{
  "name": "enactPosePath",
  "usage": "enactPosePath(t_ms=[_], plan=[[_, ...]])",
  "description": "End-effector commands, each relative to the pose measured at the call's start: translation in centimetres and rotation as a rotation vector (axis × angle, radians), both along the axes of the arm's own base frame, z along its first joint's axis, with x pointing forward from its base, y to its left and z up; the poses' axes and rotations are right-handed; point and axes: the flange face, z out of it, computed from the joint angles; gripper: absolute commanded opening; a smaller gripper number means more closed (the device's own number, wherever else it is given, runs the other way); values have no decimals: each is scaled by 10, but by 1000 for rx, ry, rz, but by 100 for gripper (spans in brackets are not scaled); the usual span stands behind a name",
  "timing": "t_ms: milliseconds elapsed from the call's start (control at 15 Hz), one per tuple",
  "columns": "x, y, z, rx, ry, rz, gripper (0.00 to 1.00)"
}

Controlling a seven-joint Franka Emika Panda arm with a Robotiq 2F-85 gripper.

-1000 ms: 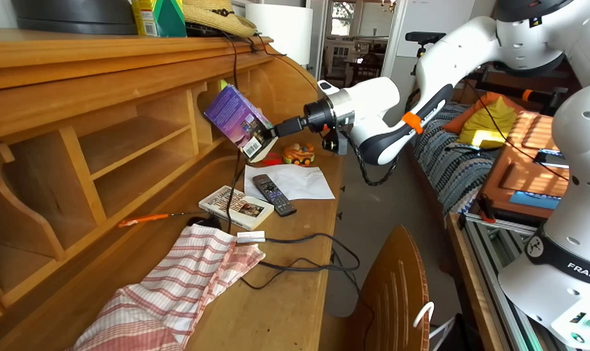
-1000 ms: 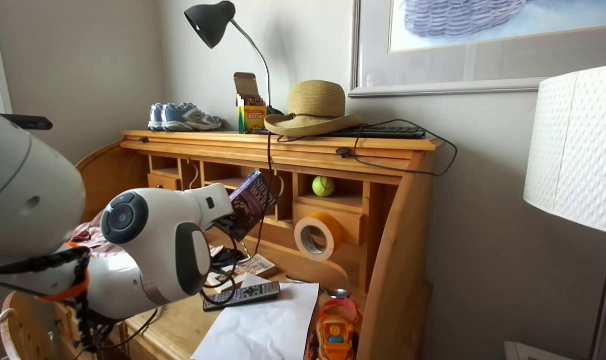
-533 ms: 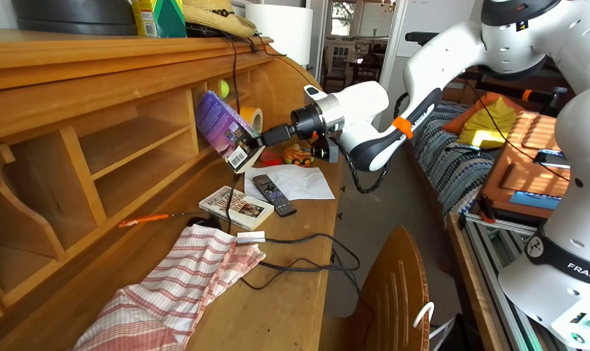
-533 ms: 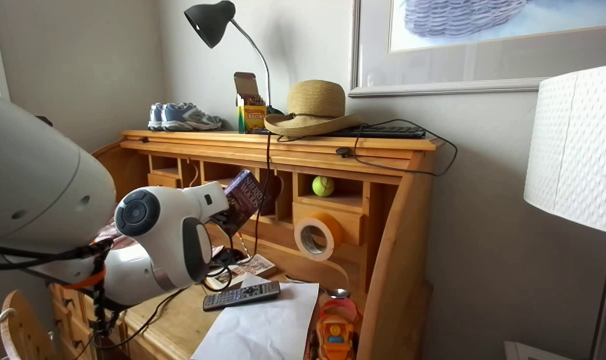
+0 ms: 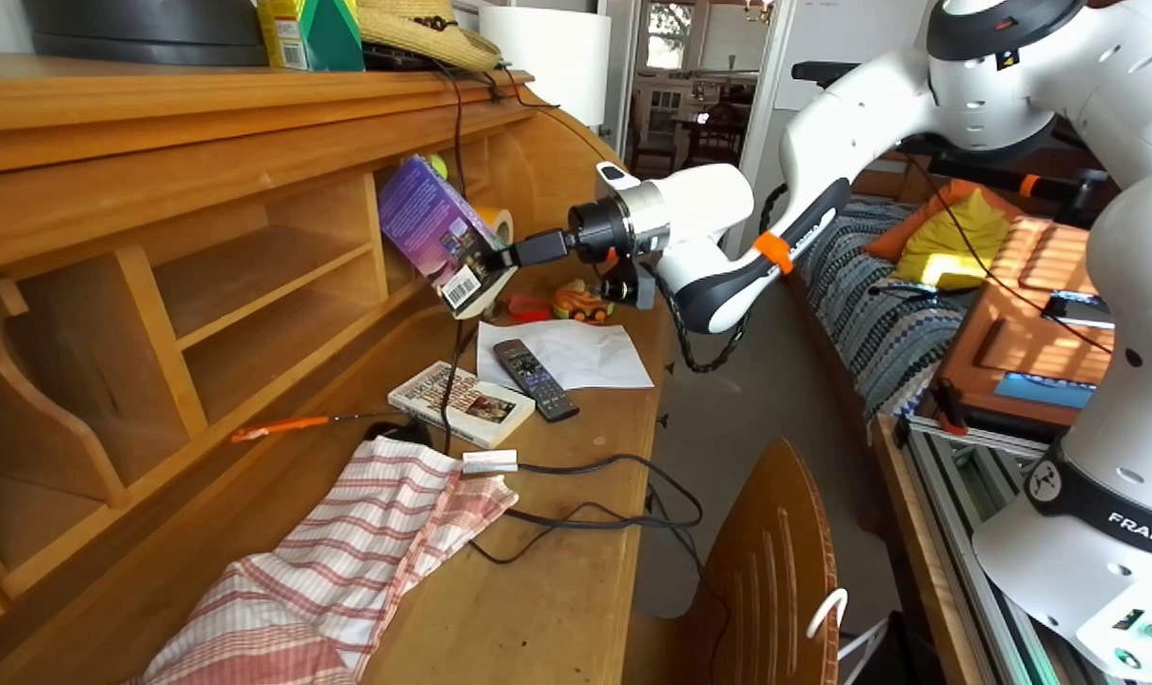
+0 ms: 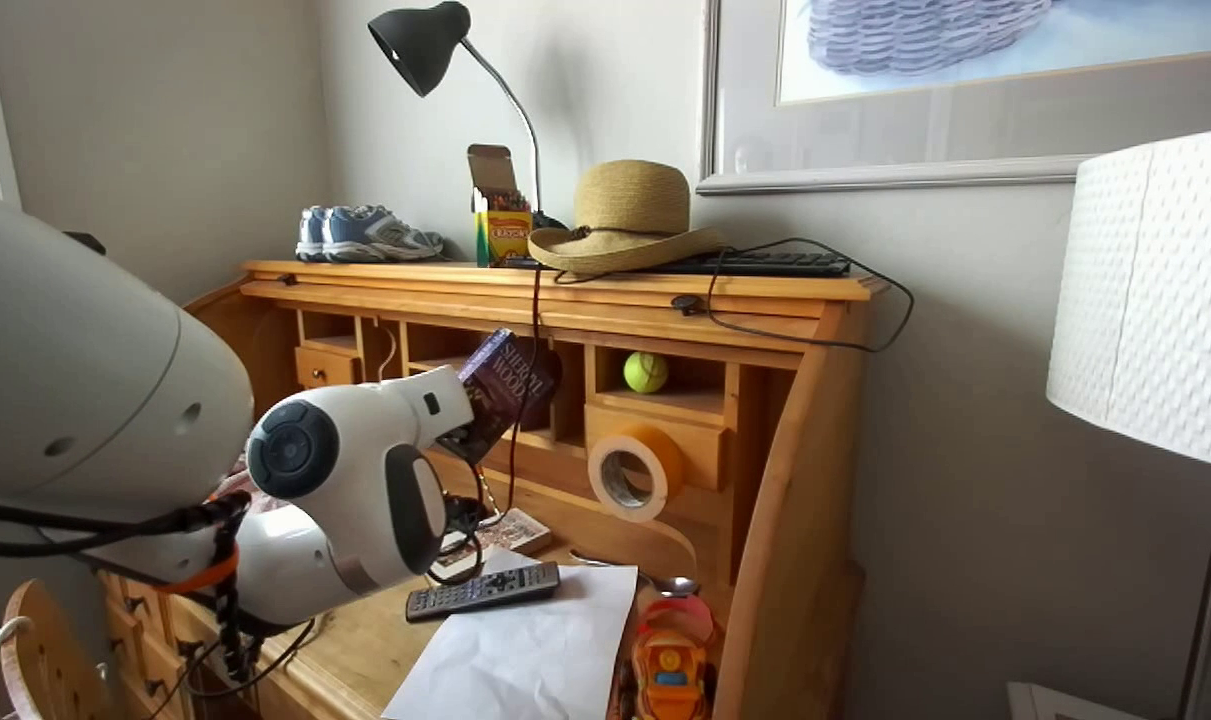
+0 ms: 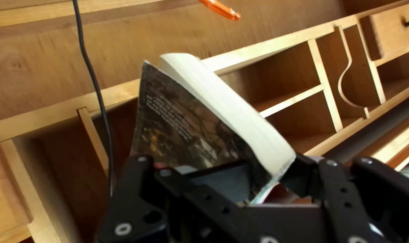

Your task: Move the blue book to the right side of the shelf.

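Note:
The blue book [image 5: 439, 231] has a purple-blue cover and is held tilted in the air before the cubbyholes; it also shows in an exterior view [image 6: 505, 395]. My gripper [image 5: 503, 258] is shut on its lower corner. In the wrist view the fingers [image 7: 270, 173] press on both sides of the book [image 7: 187, 125], whose cover fans away from the pages. The shelf [image 5: 162, 333] is the light-brown wooden hutch; its dividers also show in an exterior view [image 6: 730, 420] and the wrist view [image 7: 324, 87]. The fingertips are mostly hidden in an exterior view.
A black cable [image 6: 518, 450] hangs beside the book. A tennis ball [image 6: 646, 372] sits in a right cubbyhole, with a tape roll [image 6: 629, 474] below it. A remote [image 5: 536, 381], white paper [image 5: 595, 352], another book [image 5: 463, 404], toy car [image 5: 583, 302] and striped cloth [image 5: 347, 552] lie on the desk.
The arm has carried the book away from the shelf's right end, along the cubbyhole front; it dipped, then rose a little. The tape roll shows again in an exterior view. The grip is kept.

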Motion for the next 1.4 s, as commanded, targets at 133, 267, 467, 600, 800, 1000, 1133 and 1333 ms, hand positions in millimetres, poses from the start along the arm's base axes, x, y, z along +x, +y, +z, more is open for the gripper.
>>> enactPosePath(t_ms=[133, 267, 467, 600, 800, 1000, 1133, 1333], plan=[[-6, -28, -1, 106, -42, 118, 5], [-5, -36, -4, 127, -37, 156, 5], [2, -44, -11, 141, 4, 162, 5], [11, -49, -16, 129, 57, 116, 5], [16, -55, -20, 126, 122, 75, 5], [18, -55, -21, 127, 164, 66, 5], [18, -50, -23, 124, 193, 60, 5], [14, -23, -37, 97, 233, 89, 5]])
